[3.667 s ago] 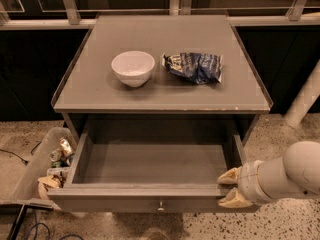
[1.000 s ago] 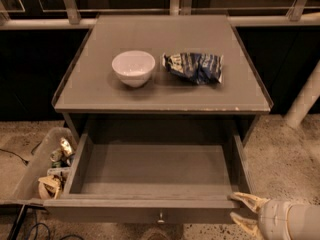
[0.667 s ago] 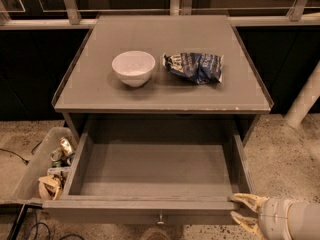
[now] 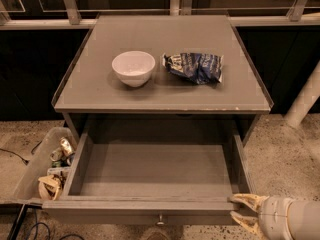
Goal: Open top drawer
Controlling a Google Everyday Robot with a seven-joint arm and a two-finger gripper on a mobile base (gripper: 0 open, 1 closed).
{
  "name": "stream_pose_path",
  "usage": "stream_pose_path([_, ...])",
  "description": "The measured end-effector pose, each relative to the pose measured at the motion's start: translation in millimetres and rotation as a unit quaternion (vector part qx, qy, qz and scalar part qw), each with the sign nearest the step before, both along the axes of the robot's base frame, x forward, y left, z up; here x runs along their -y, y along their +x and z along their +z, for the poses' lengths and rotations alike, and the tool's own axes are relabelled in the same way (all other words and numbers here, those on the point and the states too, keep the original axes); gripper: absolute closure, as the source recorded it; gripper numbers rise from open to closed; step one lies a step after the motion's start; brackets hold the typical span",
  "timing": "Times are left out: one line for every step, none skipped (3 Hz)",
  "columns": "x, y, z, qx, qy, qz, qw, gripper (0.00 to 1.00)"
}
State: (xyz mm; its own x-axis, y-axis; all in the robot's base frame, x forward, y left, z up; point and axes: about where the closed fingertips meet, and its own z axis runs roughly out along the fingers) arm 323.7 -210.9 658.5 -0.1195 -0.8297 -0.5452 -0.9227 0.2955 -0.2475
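The top drawer [image 4: 155, 173] stands pulled out toward the near side below a tabletop [image 4: 100, 91] with a bowl [image 4: 133, 68] and bag [image 4: 194, 67]; the gripper [image 4: 243, 210], fingers [image 4: 246, 200] slightly open and empty, sits just beside its near right corner.

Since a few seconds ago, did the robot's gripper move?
Yes. The gripper moved toward the camera, farther from the fixed cabinet top, and now sits by the top drawer's front right corner, jaws open.

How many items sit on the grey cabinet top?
2: white round bowl left of centre, crumpled blue bag at its right; gripper by front right corner of the open top drawer.
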Motion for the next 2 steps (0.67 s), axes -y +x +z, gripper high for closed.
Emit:
stream_pose_path([0.0,0.0,0.0,0.0,0.0,0.0,1.0,0.58])
stream_pose_path([0.0,0.0,0.0,0.0,0.0,0.0,1.0,0.35])
